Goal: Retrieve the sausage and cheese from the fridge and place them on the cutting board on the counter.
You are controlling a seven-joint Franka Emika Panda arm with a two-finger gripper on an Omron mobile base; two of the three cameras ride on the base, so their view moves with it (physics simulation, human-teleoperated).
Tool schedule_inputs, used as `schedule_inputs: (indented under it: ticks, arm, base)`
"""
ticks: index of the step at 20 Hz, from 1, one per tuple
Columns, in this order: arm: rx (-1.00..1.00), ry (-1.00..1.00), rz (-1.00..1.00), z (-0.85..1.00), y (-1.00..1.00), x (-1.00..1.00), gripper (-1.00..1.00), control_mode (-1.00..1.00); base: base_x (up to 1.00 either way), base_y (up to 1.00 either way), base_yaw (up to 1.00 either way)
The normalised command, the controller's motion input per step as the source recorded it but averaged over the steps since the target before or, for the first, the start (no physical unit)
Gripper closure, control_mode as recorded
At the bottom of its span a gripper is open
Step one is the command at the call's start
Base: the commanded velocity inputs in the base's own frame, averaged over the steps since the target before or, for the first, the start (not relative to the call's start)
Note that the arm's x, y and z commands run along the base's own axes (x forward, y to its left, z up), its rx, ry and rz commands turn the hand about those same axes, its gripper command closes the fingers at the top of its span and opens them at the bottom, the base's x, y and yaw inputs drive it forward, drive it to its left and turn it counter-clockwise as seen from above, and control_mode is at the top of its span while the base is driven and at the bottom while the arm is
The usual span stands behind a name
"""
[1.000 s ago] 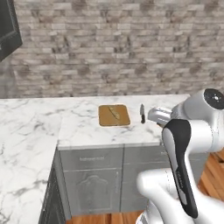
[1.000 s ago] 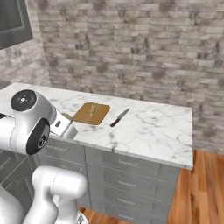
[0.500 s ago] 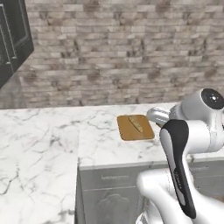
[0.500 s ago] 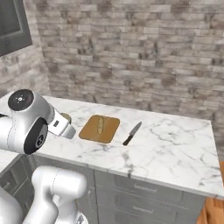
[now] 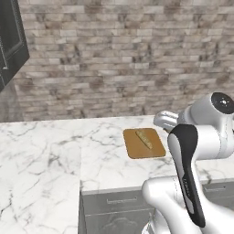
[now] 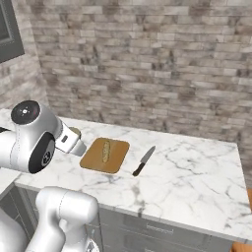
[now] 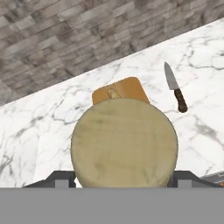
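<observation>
My gripper (image 7: 124, 178) is shut on the cheese (image 7: 124, 142), a round pale yellow-tan piece that sits between the two dark fingertips. The gripper (image 6: 75, 137) hangs just left of the cutting board (image 6: 115, 156) and above the counter (image 6: 197, 177). The orange-brown board (image 5: 137, 150) lies flat on the white marble near the counter's back. A tan elongated link, the sausage (image 5: 146, 139) by its shape, lies on the board (image 7: 131, 87). From the right base view the sausage (image 6: 105, 150) lies lengthwise at the board's middle. The fridge is out of view.
A knife (image 6: 143, 161) with a dark handle lies on the marble just right of the board; the hand view also catches the knife (image 7: 175, 86). A brick wall (image 5: 119, 59) backs the counter. A dark cabinet (image 5: 10, 45) hangs at the upper left. Grey drawer fronts (image 5: 114, 205) run below.
The whole picture has shifted, so the base has driven along the counter; board and knife now sit closer and more central. The gripper still holds the cheese beside the board.
</observation>
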Motion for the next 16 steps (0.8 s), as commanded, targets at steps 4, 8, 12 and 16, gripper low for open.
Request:
schedule_inputs:
  ticks: [4,8,12,16]
  arm:
    - [0.0,0.0,0.0,0.0,0.0,0.0,1.0,1.0]
    - [0.0,0.0,0.0,0.0,0.0,0.0,1.0,1.0]
    - [0.0,0.0,0.0,0.0,0.0,0.0,1.0,1.0]
    - [0.0,0.0,0.0,0.0,0.0,0.0,1.0,-1.0]
  base:
    - [0.0,0.0,0.0]
    - [0.0,0.0,0.0]
    - [0.0,0.0,0.0]
    - [0.0,0.0,0.0]
